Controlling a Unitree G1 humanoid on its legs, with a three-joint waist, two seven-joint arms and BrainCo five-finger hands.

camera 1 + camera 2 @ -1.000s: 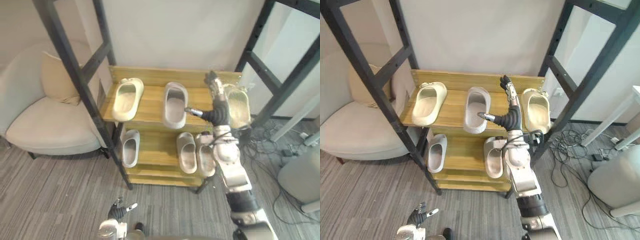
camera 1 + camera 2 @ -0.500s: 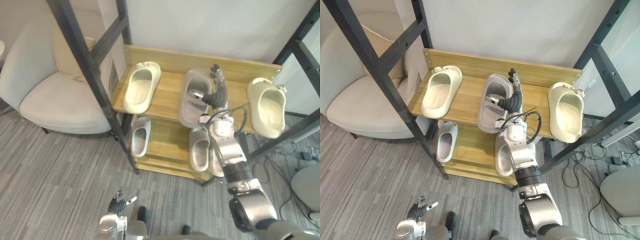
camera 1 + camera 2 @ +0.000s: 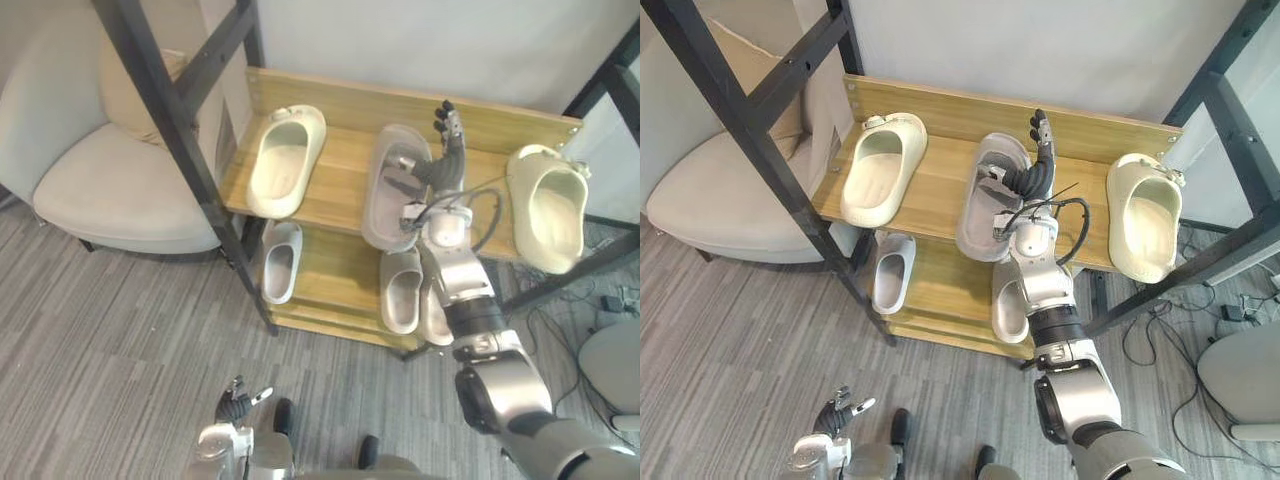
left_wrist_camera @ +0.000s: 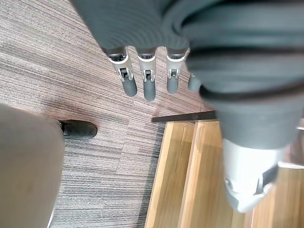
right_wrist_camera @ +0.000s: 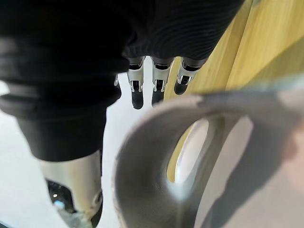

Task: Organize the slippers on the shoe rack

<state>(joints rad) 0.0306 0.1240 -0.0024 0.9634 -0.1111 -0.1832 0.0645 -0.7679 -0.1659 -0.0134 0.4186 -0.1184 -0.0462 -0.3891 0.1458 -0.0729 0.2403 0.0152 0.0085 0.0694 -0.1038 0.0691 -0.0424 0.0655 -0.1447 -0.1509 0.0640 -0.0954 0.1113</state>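
Left eye view has the grey slipper (image 3: 385,215) lying in the middle of the shoe rack's (image 3: 335,175) top shelf, its strapped toe toward the back edge and its heel end reaching the front edge. The right hand (image 3: 446,170) lies along that slipper's right side. Its fingers (image 3: 452,122) are straight and point at the back edge, and its thumb (image 3: 400,186) is spread out over the slipper's opening. The hand is wide open, not clamped on anything. In the right wrist view the slipper's grey strap (image 5: 156,156) arches close in front of the straight fingers (image 5: 137,97), with the yellow wood of the shelf behind.

A cream slipper (image 3: 283,162) lies near the top shelf's left end, well apart from the grey one. Another cream slipper (image 3: 547,208) lies at the right end, heel toward the front edge. On the lower shelf a pale grey slipper (image 3: 280,262) sits at the left end, and a second pale grey slipper (image 3: 402,290) sits toward the right, just beside the right arm, with a further one partly hidden behind that arm.

The left hand (image 3: 235,403) hangs low over the grey carpet (image 3: 120,350), well apart from the rack, its fingers (image 4: 129,88) loose and straight and holding nothing. A black metal post (image 3: 180,130) stands by the rack's left end, and a cream armchair (image 3: 110,185) sits beyond it.
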